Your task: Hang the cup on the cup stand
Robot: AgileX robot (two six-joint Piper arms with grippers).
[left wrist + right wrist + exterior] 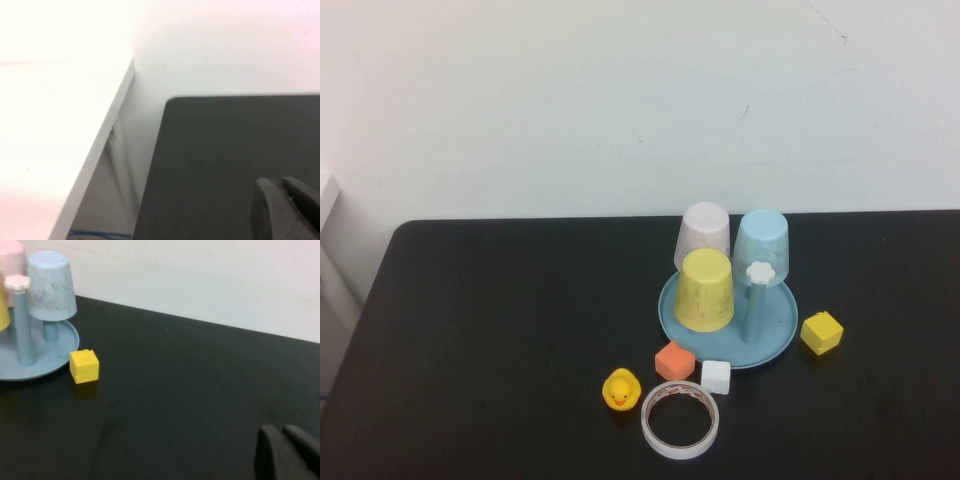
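Note:
The yellow cup (pixel 705 290) sits upside down over a post on the front left of the cup stand (pixel 777 338), a round blue dish with upright blue posts. One bare post with a white flower cap (pixel 760 272) stands to the cup's right. Only a sliver of the yellow cup (pixel 2 310) shows in the right wrist view, at the left edge. Neither arm shows in the high view. My left gripper (pixel 281 184) is shut and empty short of the table's far left corner. My right gripper (pixel 282 432) is shut and empty over bare table, to the right of the stand.
A pale pink cup (pixel 705 232) and a light blue cup (pixel 762 243) hang upside down on the stand's back posts. A yellow cube (pixel 821 332) lies right of the stand. An orange block (pixel 674 360), a white block (pixel 716 376), a rubber duck (pixel 621 389) and a white tape ring (pixel 680 419) lie in front.

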